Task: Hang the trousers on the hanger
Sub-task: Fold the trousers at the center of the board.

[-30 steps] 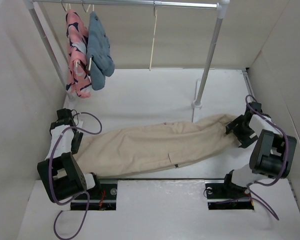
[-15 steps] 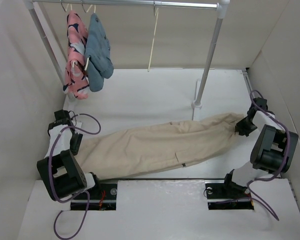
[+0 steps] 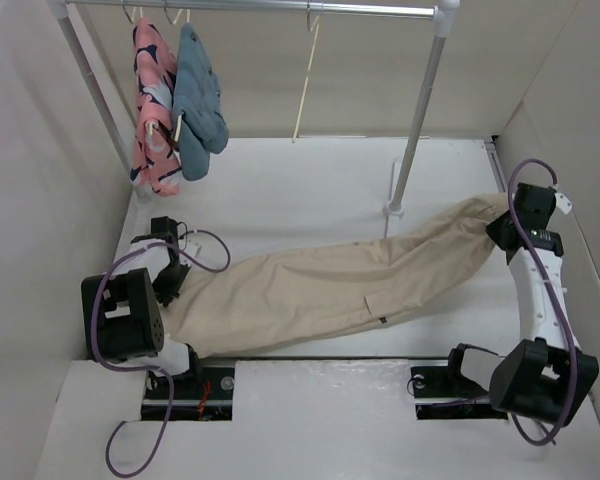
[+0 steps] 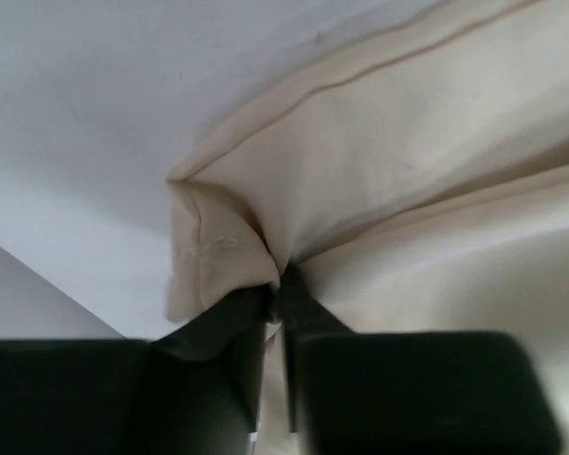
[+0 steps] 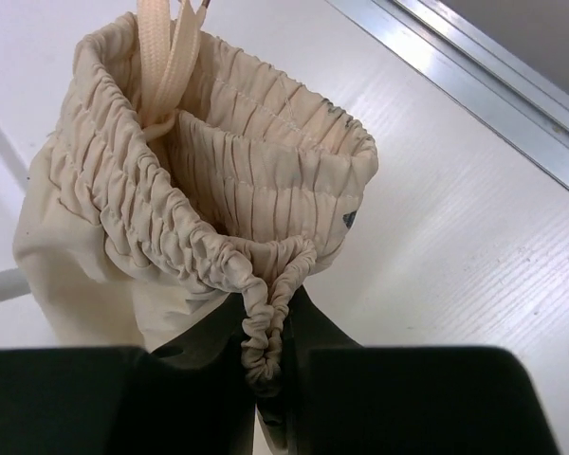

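Left gripper (image 4: 277, 284): my jaws are clamped on a pinched fold of the trousers (image 4: 408, 161) at the leg-end corner. Cloth bunches right at the tips.
Right gripper (image 5: 270, 318): my jaws are clamped on the gathered elastic waistband (image 5: 133, 209). The waist mouth stands open above the tips, and the drawstring (image 5: 166, 52) pokes up at its far rim.
Trousers: stretched in a diagonal band between my two grippers, leg end near-left, waist far-right. They lie wrinkled along the table (image 3: 280, 190), but the waist end is lifted clear of it.
Hanger (image 3: 302, 85): bare, hangs from the rail (image 3: 260, 6), well apart from the trousers, on the far side of them.
Table: white and matte. A metal strip (image 5: 474, 66) runs along its right edge, near the waistband.
Room: pale walls on three sides. The rack's right post (image 3: 420, 120) comes down to a foot just beside the trousers' far edge.
Rail, left end: pink patterned garment (image 3: 150, 100) and blue-grey garment (image 3: 198, 100), each on its own hanger, touching each other.
Top view only: whole garment, rack, hanger, and both my arms reaching out to opposite ends.
Wrist views only: the actual grip. Left shows a seam line and a folded corner at my tips. Right shows the elastic ruching nipped between my fingers and faint grain in the table surface.
Cannot tell: how much cloth sits inside either grip.
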You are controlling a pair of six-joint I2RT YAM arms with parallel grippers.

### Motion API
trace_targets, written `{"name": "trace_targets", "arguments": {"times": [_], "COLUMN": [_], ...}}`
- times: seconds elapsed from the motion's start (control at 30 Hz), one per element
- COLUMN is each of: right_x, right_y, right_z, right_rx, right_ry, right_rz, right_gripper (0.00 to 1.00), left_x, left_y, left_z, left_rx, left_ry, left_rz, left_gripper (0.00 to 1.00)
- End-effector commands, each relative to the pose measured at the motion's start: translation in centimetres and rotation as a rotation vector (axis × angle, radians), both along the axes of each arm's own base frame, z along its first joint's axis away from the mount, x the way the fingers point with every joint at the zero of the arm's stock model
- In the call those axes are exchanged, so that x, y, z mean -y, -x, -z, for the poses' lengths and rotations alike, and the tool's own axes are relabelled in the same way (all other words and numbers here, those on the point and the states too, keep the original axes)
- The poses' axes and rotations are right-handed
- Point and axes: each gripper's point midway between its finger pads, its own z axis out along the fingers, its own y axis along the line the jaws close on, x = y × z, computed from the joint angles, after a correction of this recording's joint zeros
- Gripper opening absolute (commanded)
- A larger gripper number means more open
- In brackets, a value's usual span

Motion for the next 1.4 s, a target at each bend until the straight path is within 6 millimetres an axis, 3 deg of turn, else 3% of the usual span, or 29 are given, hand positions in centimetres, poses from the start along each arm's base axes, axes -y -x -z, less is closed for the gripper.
{"name": "trace_targets", "arguments": {"times": [0.0, 0.1, 0.2, 0.23, 0.27, 0.3, 0.4, 0.43, 0.53, 0.57, 0.67, 0.7, 0.77, 0.9, 0.93, 1.0, 1.03, 1.07, 1.17, 1.23, 1.27, 1.3, 1.37], "right_x": [0.7, 1.5, 3.7, 4.3, 5.0, 5.5, 5.5, 4.9, 2.1, 0.1, -2.6, -4.8, -6.4, -12.9, -17.0, -21.4, -24.8, -27.4, -32.8, -37.5, -38.3, -39.7, -41.7], "right_y": [-1.6, -1.5, -1.4, -1.0, -1.0, -0.4, -0.6, -0.5, -0.9, -1.4, -0.5, -0.9, -0.6, -1.3, -0.9, -0.9, 0.0, -0.6, -0.3, -0.5, -0.1, -0.1, 0.2], "right_z": [-6.2, -9.7, -13.6, -15.8, -16.1, -17.8, -18.7, -19.1, -19.7, -19.8, -19.2, -18.6, -18.7, -18.5, -18.7, -18.2, -18.0, -17.1, -16.4, -13.3, -13.5, -12.1, -11.5], "right_rx": [0.176, 0.246, 0.240, 0.249, 0.217, 0.221, 0.221, 0.233, 0.281, 0.314, 0.331, 0.341, 0.353, 0.387, 0.419, 0.428, 0.440, 0.429, 0.433, 0.401, 0.417, 0.399, 0.407], "right_ry": [0.132, 0.204, 0.318, 0.341, 0.362, 0.386, 0.411, 0.415, 0.434, 0.428, 0.451, 0.445, 0.455, 0.432, 0.414, 0.398, 0.398, 0.386, 0.352, 0.370, 0.356, 0.378, 0.373], "right_rz": [0.006, 0.031, 0.098, 0.133, 0.158, 0.200, 0.187, 0.158, 0.039, -0.019, -0.068, -0.131, -0.171, -0.320, -0.409, -0.456, -0.526, -0.545, -0.626, -0.699, -0.714, -0.733, -0.752], "right_gripper": [0.00, 0.00, 0.00, 0.00, 0.00, 0.00, 0.00, 0.00, 0.00, 0.00, 0.00, 0.00, 0.00, 0.00, 0.00, 0.00, 0.00, 0.00, 0.00, 0.00, 0.00, 0.00, 0.00], "left_x": [0.8, 0.7, 1.7, 2.1, 2.6, 3.7, 6.3, 7.2, 8.9, 9.2, 9.8, 9.8, 9.9, 10.3, 10.3, 10.3, 10.3, 10.3, 9.9, 10.1, 10.1, 10.3, 10.4], "left_y": [-3.3, -6.5, -9.7, -10.4, -11.3, -11.7, -12.3, -12.2, -11.8, -11.7, -11.0, -10.8, -10.3, -9.9, -9.8, -9.7, -9.9, -10.2, -9.9, -10.0, -10.3, -10.2, -10.3], "left_z": [2.0, 0.8, -0.9, -1.4, -2.6, -2.9, -3.8, -3.9, -4.3, -4.3, -3.5, -3.4, -2.5, -1.9, -1.6, -1.3, -1.1, -1.1, -0.3, -0.1, -0.2, 0.1, 0.4], "left_rx": [0.141, 0.247, 0.329, 0.348, 0.379, 0.381, 0.389, 0.392, 0.384, 0.385, 0.348, 0.339, 0.300, 0.279, 0.268, 0.258, 0.259, 0.268, 0.247, 0.248, 0.260, 0.251, 0.249], "left_ry": [0.021, -0.007, -0.015, -0.012, -0.011, -0.004, 0.046, 0.083, 0.145, 0.160, 0.182, 0.184, 0.194, 0.218, 0.218, 0.218, 0.218, 0.218, 0.206, 0.218, 0.218, 0.227, 0.236], "left_rz": [-0.038, -0.027, 0.014, 0.017, 0.033, 0.067, 0.131, 0.140, 0.177, 0.172, 0.184, 0.175, 0.174, 0.178, 0.177, 0.175, 0.176, 0.177, 0.163, 0.166, 0.167, 0.168, 0.170], "left_gripper": [0.04, 0.00, 0.00, 0.00, 0.00, 0.00, 0.13, 0.29, 0.40, 0.43, 0.43, 0.45, 0.45, 0.45, 0.45, 0.39, 0.37, 0.33, 0.19, 0.14, 0.14, 0.10, 0.04]}}
